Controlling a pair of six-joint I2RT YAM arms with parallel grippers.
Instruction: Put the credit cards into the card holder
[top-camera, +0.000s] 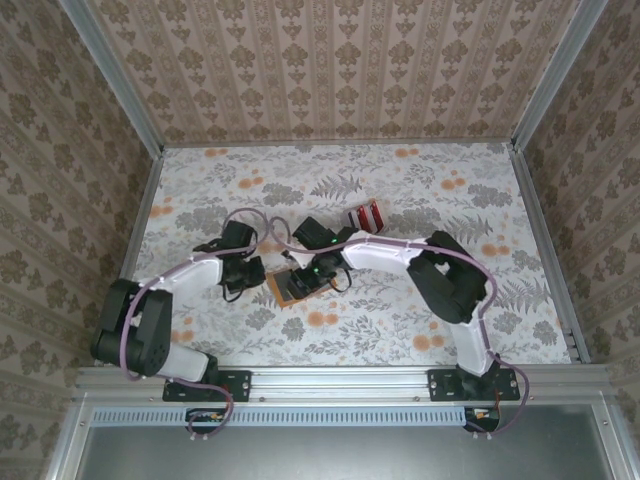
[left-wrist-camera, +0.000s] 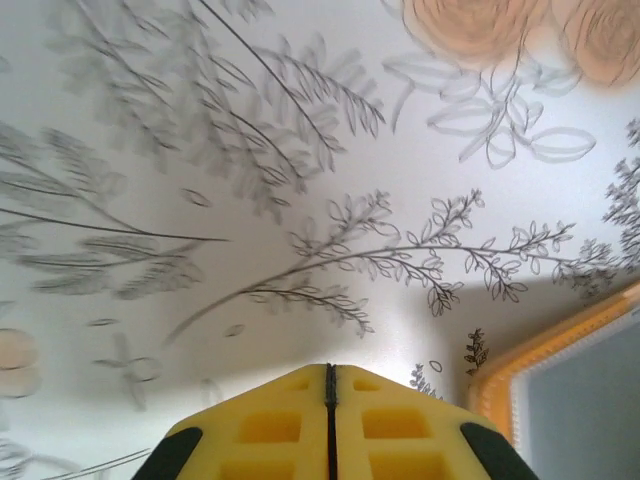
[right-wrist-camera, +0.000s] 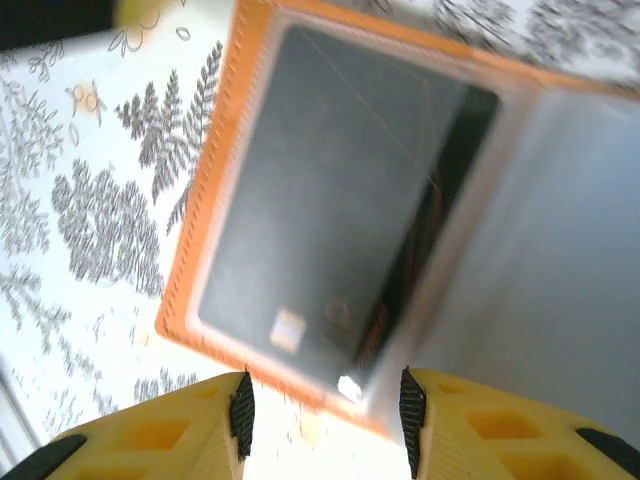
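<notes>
Counter (top-camera: 420, 330) with leaves and flowers on it holds everything. The orange card holder (top-camera: 290, 288) lies flat in the middle. The right jaws hang just over it, half open, with its near edge between them. They do not pinch it. The left jaws are closed tight on nothing, just beside the holder. One dark card (right-wrist-camera: 320, 200) seems to be inside. The red and white credit cards (top-camera: 367, 217) lie farther back, well apart, so most of the job is left.
</notes>
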